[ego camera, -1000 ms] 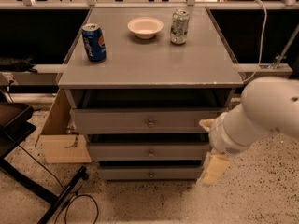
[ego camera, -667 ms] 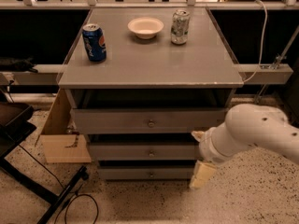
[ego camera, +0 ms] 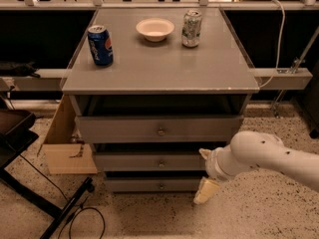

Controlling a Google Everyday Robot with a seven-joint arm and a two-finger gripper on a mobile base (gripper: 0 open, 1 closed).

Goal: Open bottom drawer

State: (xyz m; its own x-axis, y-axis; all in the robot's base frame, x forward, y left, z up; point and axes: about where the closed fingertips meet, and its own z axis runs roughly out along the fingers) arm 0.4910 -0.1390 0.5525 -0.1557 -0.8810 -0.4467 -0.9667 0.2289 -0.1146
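Note:
The bottom drawer is the slim grey front lowest in the cabinet, with a small round knob at its centre. It sits flush and shut. My gripper is on a white arm coming in from the right. It hangs in front of the right end of the middle and bottom drawers, well to the right of the knob. Its cream fingers stand apart, one above the other, open and empty. The lower finger hides the bottom drawer's right end.
The middle drawer and top drawer are above. On the cabinet top stand a blue can, a white bowl and a silver can. A cardboard box and black stand legs are at the left.
My arm has swung left and down, bringing the gripper from beside the cabinet's right edge to in front of the lower drawers' right end. The drawers have not moved.

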